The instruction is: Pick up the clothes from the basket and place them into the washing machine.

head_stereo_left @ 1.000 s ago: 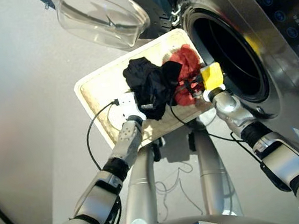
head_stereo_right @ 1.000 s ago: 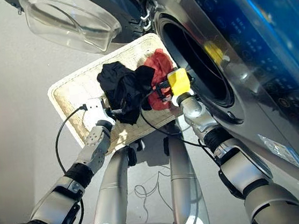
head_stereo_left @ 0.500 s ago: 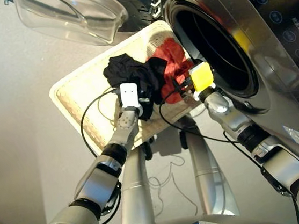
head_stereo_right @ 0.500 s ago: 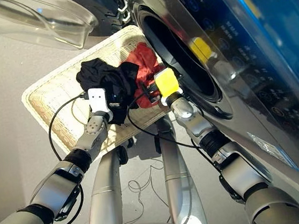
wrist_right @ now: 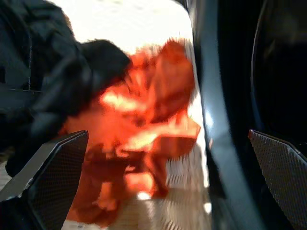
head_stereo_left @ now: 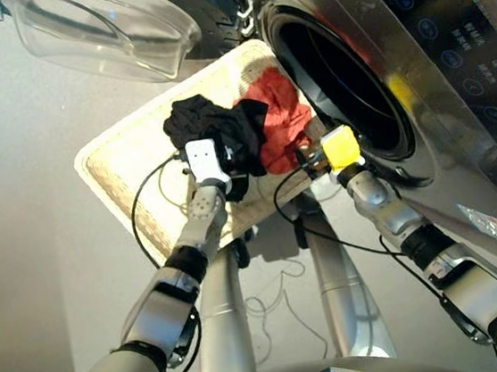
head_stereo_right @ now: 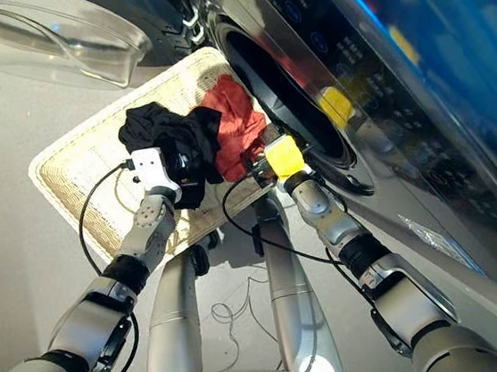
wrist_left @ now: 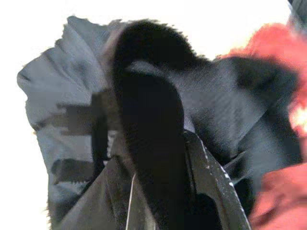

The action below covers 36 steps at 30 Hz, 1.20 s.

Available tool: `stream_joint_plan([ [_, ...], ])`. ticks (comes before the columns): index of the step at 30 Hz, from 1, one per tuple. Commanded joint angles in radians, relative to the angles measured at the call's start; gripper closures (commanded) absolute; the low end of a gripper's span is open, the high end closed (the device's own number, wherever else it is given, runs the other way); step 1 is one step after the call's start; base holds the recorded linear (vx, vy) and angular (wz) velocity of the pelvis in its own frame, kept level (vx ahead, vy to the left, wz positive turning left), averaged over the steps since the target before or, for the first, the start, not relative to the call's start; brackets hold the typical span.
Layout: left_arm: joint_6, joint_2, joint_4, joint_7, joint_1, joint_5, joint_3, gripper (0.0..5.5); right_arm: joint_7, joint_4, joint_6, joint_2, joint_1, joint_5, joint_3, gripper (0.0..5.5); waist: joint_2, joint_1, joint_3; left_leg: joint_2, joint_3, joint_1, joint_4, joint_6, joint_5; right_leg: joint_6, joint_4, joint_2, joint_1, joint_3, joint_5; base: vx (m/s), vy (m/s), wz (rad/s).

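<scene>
left gripper [head_stereo_left: 229, 168] perhaps buried in black garment [head_stereo_left: 210, 127], door [head_stereo_left: 96, 33] cropped

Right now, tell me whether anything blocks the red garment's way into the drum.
Nothing visible does. The red garment lies in the basket right beside the open drum mouth, with the glass door swung aside.

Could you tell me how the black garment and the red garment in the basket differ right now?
The black garment is dark and bunched in the middle of the basket; the red garment is bright coral and lies at the end nearest the washing machine. The left gripper is down in the black garment, while the right gripper sits open beside the red one. Both lie in the basket, touching.
</scene>
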Motion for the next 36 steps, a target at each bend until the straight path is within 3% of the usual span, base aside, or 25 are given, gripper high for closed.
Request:
stream_joint_plan([
  [1, -0.078, 0.018, -0.099, -0.042, 0.010, -0.053, 0.021, 5.50, -0.016, -0.063, -0.034, 0.005, 0.003, -0.086, 0.010, 0.00, 0.009, 0.036, -0.046, -0.023, -0.038, 0.013, -0.099, 0.006, 0.054, 0.036, -0.071, -0.003, 0.097, -0.079, -0.023, 0.000, 0.000, 0.000],
  [12, -0.063, 0.022, -0.459, -0.150, 0.119, -0.308, 0.002, 5.50, 0.006, -0.062, -0.010, 0.019, -0.031, -0.285, 0.129, 0.00, 0.026, 0.084, -0.066, -0.060, -0.052, 0.131, -0.182, 0.009, 0.086, 0.044, -0.153, -0.020, 0.229, -0.094, -0.013, 0.000, 0.000, 0.000],
  [19, -0.043, 0.038, -0.598, -0.199, 0.170, -0.405, -0.058, 5.50, 0.031, -0.065, -0.019, 0.026, -0.081, -0.367, 0.219, 0.00, 0.033, 0.103, -0.071, -0.067, -0.055, 0.141, -0.180, 0.015, 0.086, 0.043, -0.154, -0.021, 0.239, -0.094, -0.014, 0.000, 0.000, 0.000],
  [23, -0.045, 0.039, -0.637, -0.191, 0.188, -0.440, -0.083, 5.50, -0.063, -0.067, -0.009, 0.035, -0.112, -0.472, 0.212, 0.00, 0.040, 0.112, -0.074, -0.068, -0.055, 0.133, -0.172, 0.019, 0.085, 0.041, -0.147, -0.019, 0.233, -0.092, -0.020, 0.000, 0.000, 0.000],
  [28, -0.047, 0.056, -0.727, -0.172, 0.202, -0.498, -0.123, 5.50, -0.174, 0.042, 0.060, 0.126, -0.194, -0.587, 0.196, 0.00, 0.055, 0.134, -0.076, -0.068, -0.055, 0.125, -0.170, 0.023, 0.086, 0.041, -0.145, -0.021, 0.223, -0.091, -0.017, 0.000, 0.000, 0.000],
  [32, -0.038, 0.084, -0.791, -0.181, 0.212, -0.529, -0.157, 5.50, -0.191, 0.148, 0.084, 0.211, -0.263, -0.530, 0.184, 0.00, 0.064, 0.153, -0.082, -0.070, -0.056, 0.114, -0.169, 0.025, 0.091, 0.039, -0.147, -0.023, 0.215, -0.091, -0.013, 0.000, 0.000, 0.000],
  [33, -0.037, 0.085, -0.791, -0.180, 0.212, -0.529, -0.156, 5.50, -0.191, 0.149, 0.083, 0.212, -0.264, -0.530, 0.184, 3.36, 0.064, 0.153, -0.081, -0.070, -0.056, 0.114, -0.169, 0.025, 0.091, 0.039, -0.147, -0.023, 0.215, -0.091, -0.013, 0.000, 0.000, 0.000],
  [34, -0.031, 0.093, -0.803, -0.183, 0.214, -0.534, -0.165, 5.50, -0.189, 0.162, 0.084, 0.226, -0.278, -0.509, 0.176, 5.50, 0.066, 0.157, -0.082, -0.070, -0.057, 0.111, -0.168, 0.025, 0.093, 0.039, -0.147, -0.024, 0.212, -0.091, -0.012, 0.000, 0.000, 0.000],
  [36, -0.027, 0.102, -0.820, -0.185, 0.221, -0.538, -0.170, 5.50, -0.200, 0.162, 0.083, 0.229, -0.291, -0.491, 0.171, 5.50, 0.068, 0.163, -0.082, -0.069, -0.060, 0.110, -0.170, 0.024, 0.095, 0.039, -0.150, -0.025, 0.211, -0.091, -0.010, 0.000, 0.000, 0.000],
])
